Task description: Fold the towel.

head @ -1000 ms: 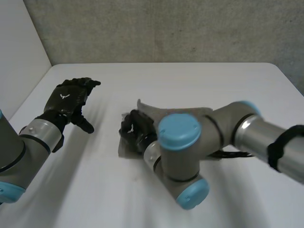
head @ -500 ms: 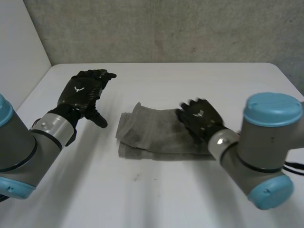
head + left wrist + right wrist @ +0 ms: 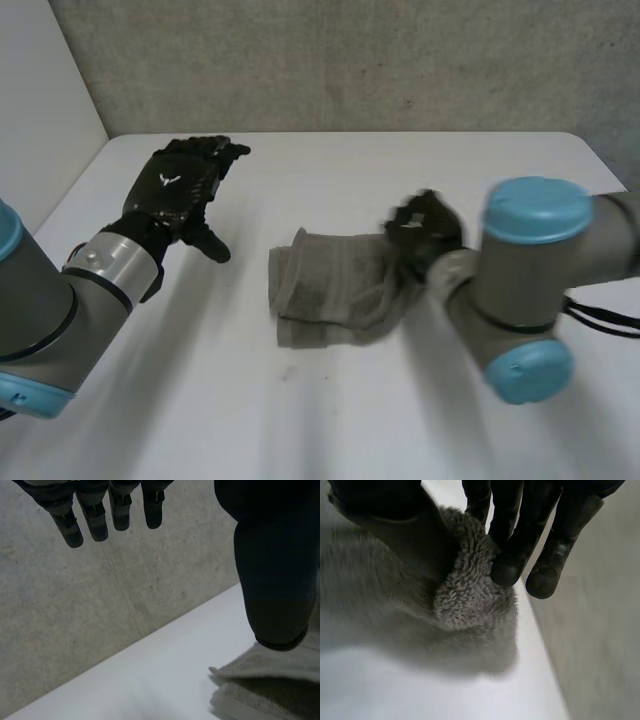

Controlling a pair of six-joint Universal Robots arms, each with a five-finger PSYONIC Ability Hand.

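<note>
The grey towel [image 3: 330, 285] lies folded and bunched in the middle of the white table [image 3: 330, 420]. My right hand [image 3: 425, 232] is at the towel's right end. In the right wrist view the thumb and fingers [image 3: 512, 545] pinch a raised fold of the towel [image 3: 470, 605] between them. My left hand [image 3: 180, 185] hovers open above the table to the left of the towel, touching nothing. In the left wrist view its fingers [image 3: 95, 510] are straight, and a corner of the towel [image 3: 270, 680] lies below the thumb.
A grey concrete wall [image 3: 350, 60] runs behind the table's far edge, and a white panel [image 3: 40, 110] stands at the left. Bare tabletop lies in front of the towel and around my left hand.
My right hand went from the towel's left end to its right end and closed on it. The towel slid right and bunched up. My left hand rose a little toward the back.
</note>
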